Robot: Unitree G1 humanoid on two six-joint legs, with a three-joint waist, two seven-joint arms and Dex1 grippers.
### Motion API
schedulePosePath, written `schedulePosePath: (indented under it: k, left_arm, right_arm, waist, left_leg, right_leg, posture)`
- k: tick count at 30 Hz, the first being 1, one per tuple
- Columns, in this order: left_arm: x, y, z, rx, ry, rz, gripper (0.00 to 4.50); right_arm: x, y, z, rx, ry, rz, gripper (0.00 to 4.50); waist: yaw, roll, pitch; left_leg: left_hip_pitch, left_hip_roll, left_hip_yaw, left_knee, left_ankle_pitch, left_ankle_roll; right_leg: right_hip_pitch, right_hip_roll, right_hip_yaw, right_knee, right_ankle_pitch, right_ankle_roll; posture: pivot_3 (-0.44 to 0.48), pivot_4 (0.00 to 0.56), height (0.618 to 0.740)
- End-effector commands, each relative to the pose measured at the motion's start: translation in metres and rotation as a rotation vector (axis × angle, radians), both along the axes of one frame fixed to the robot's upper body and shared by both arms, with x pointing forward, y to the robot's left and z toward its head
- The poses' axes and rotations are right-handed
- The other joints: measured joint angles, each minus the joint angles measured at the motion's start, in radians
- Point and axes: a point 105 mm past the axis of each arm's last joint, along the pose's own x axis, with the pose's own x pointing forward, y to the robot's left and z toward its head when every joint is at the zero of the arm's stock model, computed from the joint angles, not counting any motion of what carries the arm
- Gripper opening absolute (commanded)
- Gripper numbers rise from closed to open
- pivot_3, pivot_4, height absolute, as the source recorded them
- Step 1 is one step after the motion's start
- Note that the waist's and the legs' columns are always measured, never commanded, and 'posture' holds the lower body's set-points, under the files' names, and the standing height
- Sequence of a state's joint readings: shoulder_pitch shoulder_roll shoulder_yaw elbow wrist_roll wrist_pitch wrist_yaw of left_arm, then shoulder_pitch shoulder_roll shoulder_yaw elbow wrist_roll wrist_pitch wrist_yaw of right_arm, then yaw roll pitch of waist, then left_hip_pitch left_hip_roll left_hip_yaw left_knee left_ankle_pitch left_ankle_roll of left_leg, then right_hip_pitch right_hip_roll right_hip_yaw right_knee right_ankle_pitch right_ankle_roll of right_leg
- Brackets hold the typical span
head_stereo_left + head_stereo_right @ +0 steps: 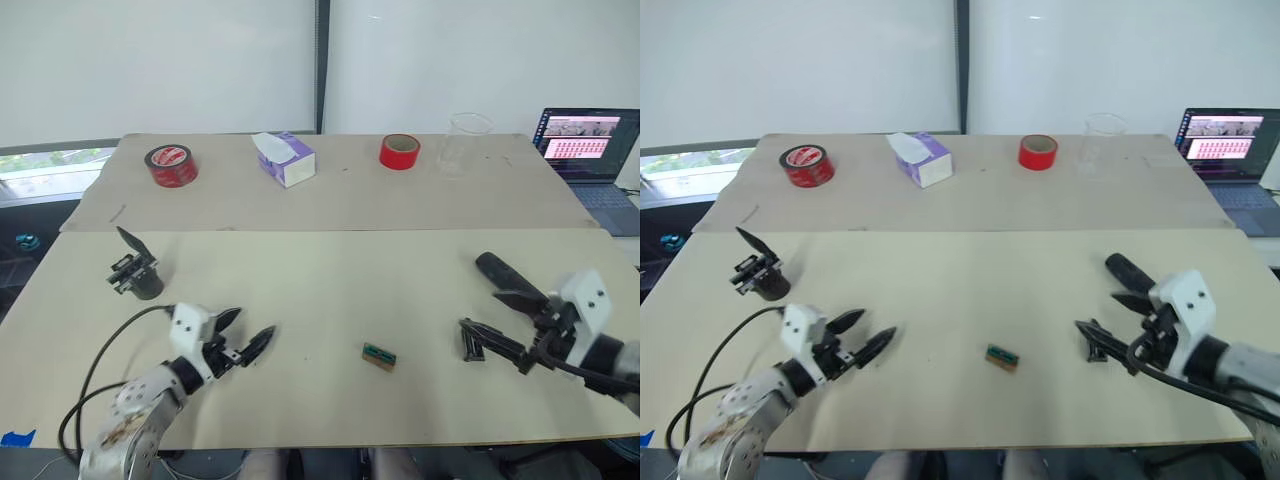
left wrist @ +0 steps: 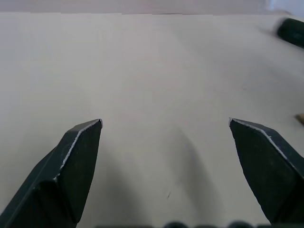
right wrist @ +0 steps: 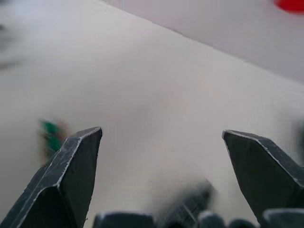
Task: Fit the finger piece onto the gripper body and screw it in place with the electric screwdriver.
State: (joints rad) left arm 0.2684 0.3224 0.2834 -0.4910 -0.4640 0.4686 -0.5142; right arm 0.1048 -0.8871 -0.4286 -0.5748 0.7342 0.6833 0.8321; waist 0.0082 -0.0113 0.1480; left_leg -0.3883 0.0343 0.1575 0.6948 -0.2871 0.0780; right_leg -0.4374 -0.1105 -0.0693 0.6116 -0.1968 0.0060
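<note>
Right of red tape [image 1: 399, 152]: plastic cup [image 1: 464, 143], contents unclear.

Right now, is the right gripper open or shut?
Open. The right gripper has its two fingers spread wide apart, with bare table between them and nothing held.

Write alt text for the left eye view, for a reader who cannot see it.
Two open robot hands hover over a beige table: the left hand near the gripper body, the right hand over the finger piece beside the electric screwdriver. A small green-and-brown block lies between them; tape rolls, a tissue box and a laptop sit farther back.
</note>
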Motion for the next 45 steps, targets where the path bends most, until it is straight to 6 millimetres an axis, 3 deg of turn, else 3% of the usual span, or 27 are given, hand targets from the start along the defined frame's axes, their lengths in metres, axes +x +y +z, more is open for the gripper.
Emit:
schedulePosePath:
  k: [1, 6, 11, 18, 28, 29, 31, 34, 41, 45]
  left_arm:
    - [-0.009, 0.048, 0.013, 0.034, -0.075, 0.255, 4.50]
    - [-0.009, 0.097, 0.000, 0.135, -0.057, 0.457, 4.50]
    - [0.028, 0.116, -0.004, 0.179, -0.067, 0.488, 4.50]
    - [0.072, 0.122, -0.002, 0.177, -0.067, 0.508, 4.50]
    - [0.109, 0.114, -0.001, 0.192, -0.056, 0.392, 4.50]
    - [0.110, 0.114, -0.001, 0.199, -0.064, 0.390, 4.26]
    - [0.108, 0.102, 0.002, 0.202, -0.087, 0.345, 3.64]
    - [0.097, 0.057, 0.009, 0.211, -0.138, 0.197, 2.36]
    - [0.067, -0.095, 0.035, 0.097, -0.179, -0.220, 2.39]
    - [0.071, -0.153, 0.045, 0.018, -0.195, -0.325, 2.39]
  right_arm:
    - [0.000, 0.033, 0.015, 0.044, 0.004, 0.205, 4.46]
    - [0.012, 0.067, 0.021, 0.043, -0.042, 0.368, 4.46]
    - [0.021, 0.076, 0.016, 0.023, -0.067, 0.403, 4.46]
    - [0.017, 0.076, 0.012, 0.026, -0.074, 0.373, 4.46]
    - [0.005, 0.070, 0.003, -0.006, -0.070, 0.328, 4.46]
    - [0.004, 0.070, 0.002, -0.011, -0.068, 0.326, 4.49]
    - [0.002, 0.068, -0.001, -0.020, -0.071, 0.308, 4.50]
    - [0.000, 0.064, -0.003, -0.025, -0.077, 0.272, 4.50]
    - [-0.014, 0.050, -0.013, -0.027, -0.060, 0.169, 4.50]
    - [-0.019, 0.045, -0.017, -0.025, -0.063, 0.113, 4.50]
  waist:
    - [0.004, -0.001, 0.001]
    - [0.014, -0.003, 0.000]
    - [0.023, -0.005, 0.000]
    - [0.018, -0.007, -0.002]
    - [0.020, -0.007, -0.002]
    - [0.020, -0.007, -0.002]
    - [0.018, -0.007, -0.002]
    - [0.015, -0.007, -0.002]
    - [0.041, -0.008, -0.001]
    - [0.034, -0.008, -0.001]
  left_leg:
    - [0.000, 0.000, -0.001, 0.000, 0.000, 0.000]
    - [-0.001, -0.001, 0.000, 0.001, 0.000, 0.001]
    - [-0.005, -0.001, 0.000, 0.004, -0.001, 0.002]
    - [-0.006, -0.001, 0.000, 0.005, 0.003, -0.005]
    - [-0.005, 0.000, 0.000, 0.003, 0.003, -0.014]
    - [-0.005, 0.000, 0.000, 0.003, 0.003, -0.013]
    - [-0.005, 0.000, 0.000, 0.003, 0.004, -0.013]
    - [-0.006, 0.000, -0.001, 0.003, 0.003, -0.013]
    - [-0.013, -0.003, -0.004, 0.008, 0.000, -0.014]
    - [-0.014, -0.002, -0.006, 0.011, 0.000, -0.013]
  right_leg:
    - [0.000, 0.000, -0.001, 0.000, 0.000, 0.000]
    - [-0.001, -0.002, -0.002, -0.001, 0.001, -0.001]
    - [-0.001, -0.003, -0.005, -0.001, 0.002, -0.003]
    - [-0.001, -0.004, -0.007, -0.002, 0.007, 0.003]
    - [-0.002, -0.004, -0.010, 0.000, 0.008, 0.002]
    - [-0.002, -0.004, -0.010, 0.000, 0.008, 0.002]
    - [-0.002, -0.004, -0.010, 0.000, 0.008, 0.002]
    - [-0.002, -0.004, -0.009, -0.001, 0.008, 0.003]
    - [-0.002, -0.009, -0.014, -0.003, 0.009, 0.005]
    - [-0.001, -0.006, -0.014, -0.002, 0.009, 0.006]
  posture:
    - [0.000, 0.150, 0.740]
    - [0.000, 0.150, 0.740]
    - [0.000, 0.150, 0.740]
    - [0.000, 0.150, 0.740]
    - [0.000, 0.150, 0.740]
    - [0.000, 0.150, 0.740]
    - [0.000, 0.150, 0.740]
    - [0.000, 0.150, 0.740]
    - [0.000, 0.150, 0.740]
    - [0.000, 0.150, 0.740]
